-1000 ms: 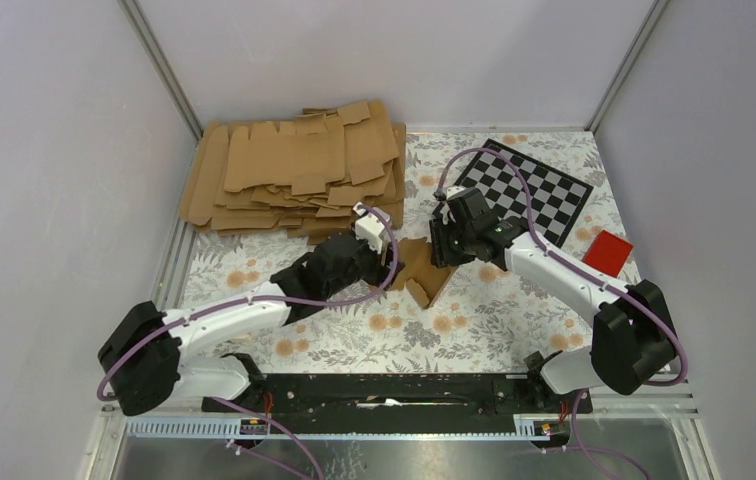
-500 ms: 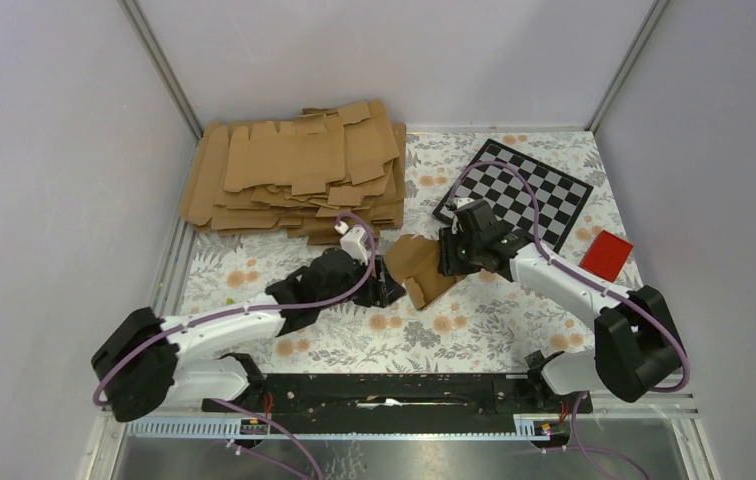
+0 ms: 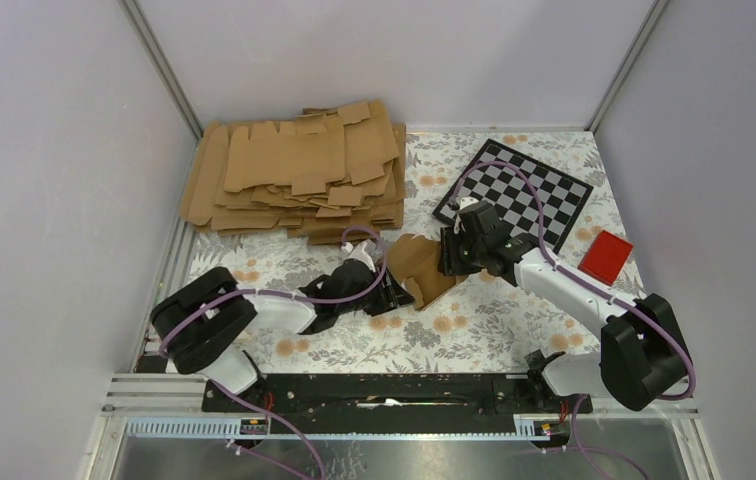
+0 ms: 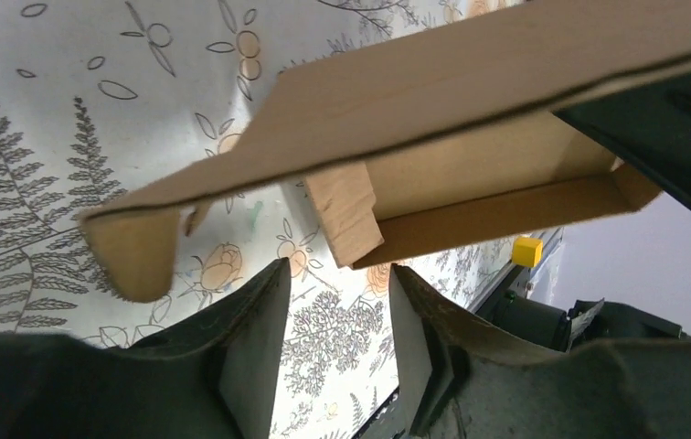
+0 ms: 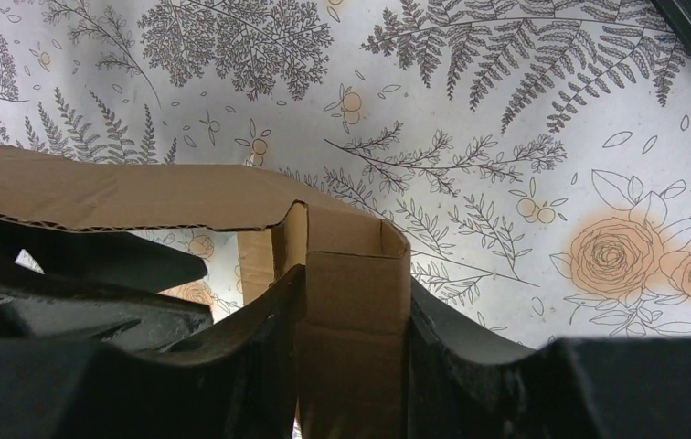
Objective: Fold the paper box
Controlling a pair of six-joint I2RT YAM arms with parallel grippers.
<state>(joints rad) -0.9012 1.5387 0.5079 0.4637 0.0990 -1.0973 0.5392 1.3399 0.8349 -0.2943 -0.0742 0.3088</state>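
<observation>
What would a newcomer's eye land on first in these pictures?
The half-folded paper box in the middle, pinched by the right gripper while the left gripper stands open beside it. Behind it on the left lies a big pile of flat cardboard; a checkerboard and a red block sit on the right.

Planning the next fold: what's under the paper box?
Only floral tablecloth shows below the paper box, which the right gripper pinches by a flap; the left gripper is open just short of it. Cloth under the panel's middle is covered.
</observation>
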